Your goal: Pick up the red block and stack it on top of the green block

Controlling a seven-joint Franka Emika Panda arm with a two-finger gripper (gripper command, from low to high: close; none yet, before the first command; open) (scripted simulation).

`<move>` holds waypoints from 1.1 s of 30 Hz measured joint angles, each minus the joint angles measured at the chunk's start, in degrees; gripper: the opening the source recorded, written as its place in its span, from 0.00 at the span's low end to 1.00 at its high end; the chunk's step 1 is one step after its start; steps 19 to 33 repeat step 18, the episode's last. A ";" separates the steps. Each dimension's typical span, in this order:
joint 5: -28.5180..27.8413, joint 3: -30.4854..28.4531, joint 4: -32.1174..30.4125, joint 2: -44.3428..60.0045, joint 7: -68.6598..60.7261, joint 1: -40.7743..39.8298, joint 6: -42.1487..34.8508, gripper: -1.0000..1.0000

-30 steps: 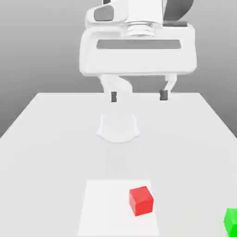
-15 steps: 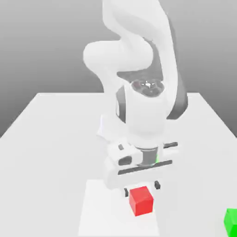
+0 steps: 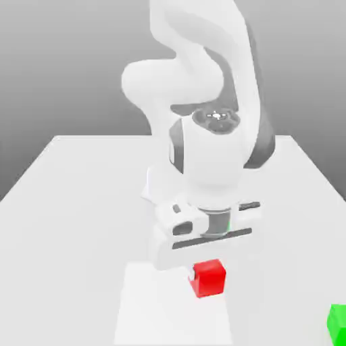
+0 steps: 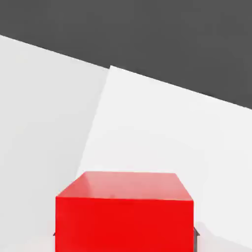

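Observation:
The red block (image 3: 209, 278) hangs just under the white hand, a little above the table, with my gripper (image 3: 207, 272) shut on it. Most of both fingers is hidden behind the hand and the block. Seen from the hand, the red block (image 4: 124, 211) is close up, with a dark fingertip (image 4: 196, 232) at its side. The green block (image 3: 337, 322) rests on the table at the exterior view's lower right edge, well off to the right of the red one and partly cut off.
A paler square patch (image 3: 152, 307) marks the white table (image 3: 74, 203) below the hand. The arm's round base (image 3: 153, 189) stands behind the hand, mid-table. The table's front edge lies near both blocks.
The arm came down from high above the table to the red block, closed on it, and has now raised it slightly. The green block has not moved.

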 joint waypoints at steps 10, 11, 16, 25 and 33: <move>-4.90 9.25 20.47 9.60 -13.35 8.06 -11.39 0.00; -5.42 10.11 22.56 10.64 -14.70 9.02 -12.56 0.00; -8.97 8.81 25.24 19.20 -14.06 11.70 -6.92 1.00; -8.97 8.81 25.24 19.20 -14.06 11.70 -6.93 1.00; -8.97 8.81 25.24 19.20 -14.06 11.70 -6.93 1.00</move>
